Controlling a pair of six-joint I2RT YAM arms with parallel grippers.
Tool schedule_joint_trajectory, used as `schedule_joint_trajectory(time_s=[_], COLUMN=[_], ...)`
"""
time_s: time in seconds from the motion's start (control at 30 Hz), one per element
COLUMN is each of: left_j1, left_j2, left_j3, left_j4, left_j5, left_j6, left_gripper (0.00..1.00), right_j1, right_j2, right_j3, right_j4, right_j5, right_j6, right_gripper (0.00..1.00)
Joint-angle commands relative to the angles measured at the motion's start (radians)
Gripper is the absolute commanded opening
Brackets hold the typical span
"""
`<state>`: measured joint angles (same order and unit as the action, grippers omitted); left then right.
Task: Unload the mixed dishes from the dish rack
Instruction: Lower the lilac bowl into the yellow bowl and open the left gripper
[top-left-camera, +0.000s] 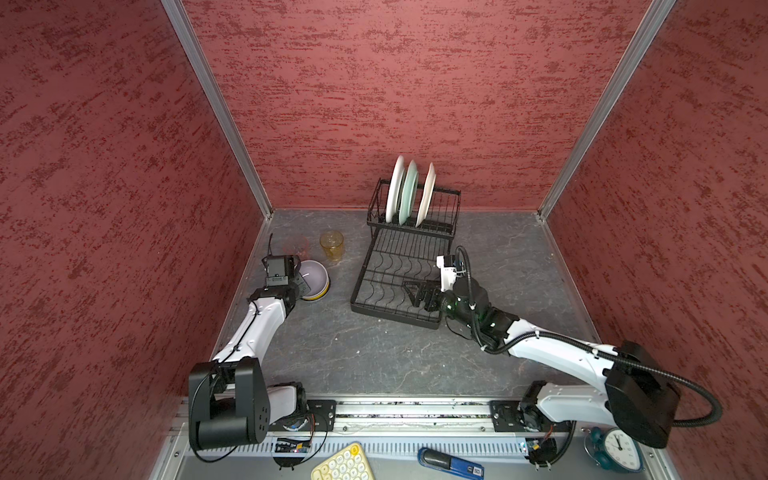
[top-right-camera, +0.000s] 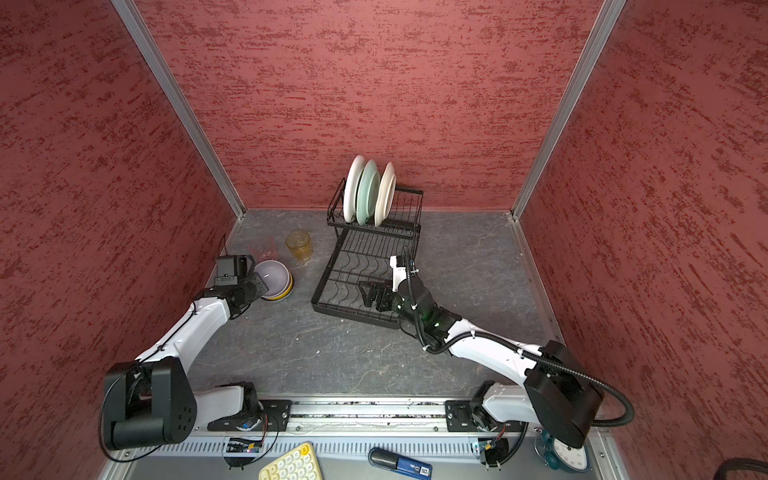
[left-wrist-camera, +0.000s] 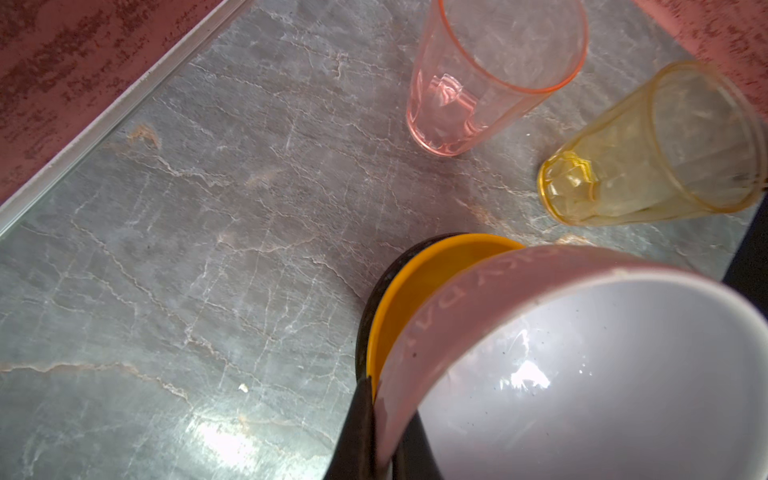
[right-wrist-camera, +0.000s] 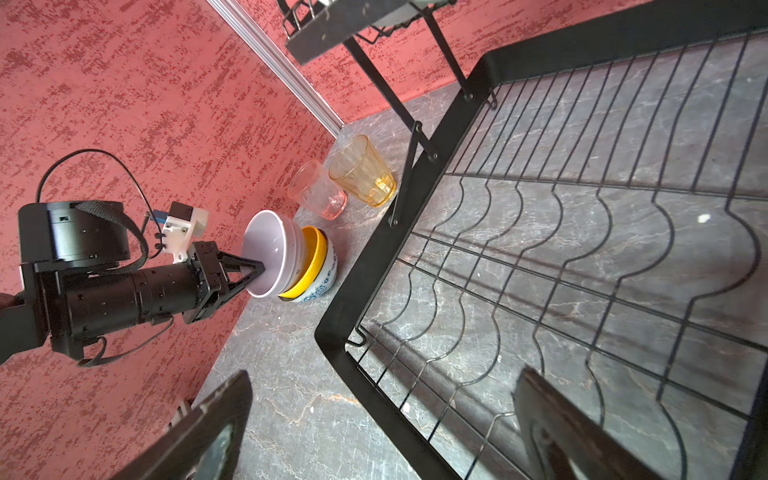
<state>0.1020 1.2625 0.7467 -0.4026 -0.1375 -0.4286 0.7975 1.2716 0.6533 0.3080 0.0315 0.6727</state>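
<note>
Fingers (right-wrist-camera: 243, 268) of the left gripper (right-wrist-camera: 261, 270) are clamped on the rim of the lilac bowl (right-wrist-camera: 270, 249), smooth and glossy inside, which is tipped toward the wrist. It sits nested in the yellow bowl (right-wrist-camera: 316, 255), itself inside the blue-and-white patterned bowl (right-wrist-camera: 325, 283), all on the grey veined tabletop (top-left-camera: 332, 353) left of the dish rack (top-left-camera: 354, 305). Just beyond the stack stand the pink tumbler (left-wrist-camera: 490, 75) and the amber tumbler (left-wrist-camera: 648, 153), both upright, faceted, translucent plastic. The left arm lies low and stretched along the left wall, its wrist angled steeply down. Over on the right, the right gripper (top-left-camera: 417, 293) hovers above the rack's low wire tray with its wavy dividers, fingers spread wide apart, the forearm angling in over the tray's near corner. In the raised basket at the rack's far end, three plates stand on edge: white (top-left-camera: 395, 189), pale green (top-left-camera: 409, 191) and cream (top-left-camera: 427, 195).
</note>
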Motion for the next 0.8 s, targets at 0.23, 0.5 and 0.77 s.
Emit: schedule_joint_trajectory(time_s=[0.23, 0.5, 0.77], left_j1=[-0.001, -0.04, -0.173], left_j2=[0.044, -0.031, -0.171], left_j3=[0.043, 0.014, -0.025], left_j4=[0.083, 0.113, 0.08], left_j5=[-0.004, -0.038, -0.035], left_j6=[0.014, 0.013, 0.021], left_gripper=[0.4, 1.0, 1.0], right_j1=[-0.001, -0.001, -0.001], right_j2=[0.023, 0.03, -0.044], right_j3=[0.023, 0.036, 0.009], right_j4=[-0.029, -0.066, -0.15], right_j5=[0.04, 0.058, 0.14], right_j6=[-0.014, -0.014, -0.016], right_gripper=[0.99, 0.99, 0.99])
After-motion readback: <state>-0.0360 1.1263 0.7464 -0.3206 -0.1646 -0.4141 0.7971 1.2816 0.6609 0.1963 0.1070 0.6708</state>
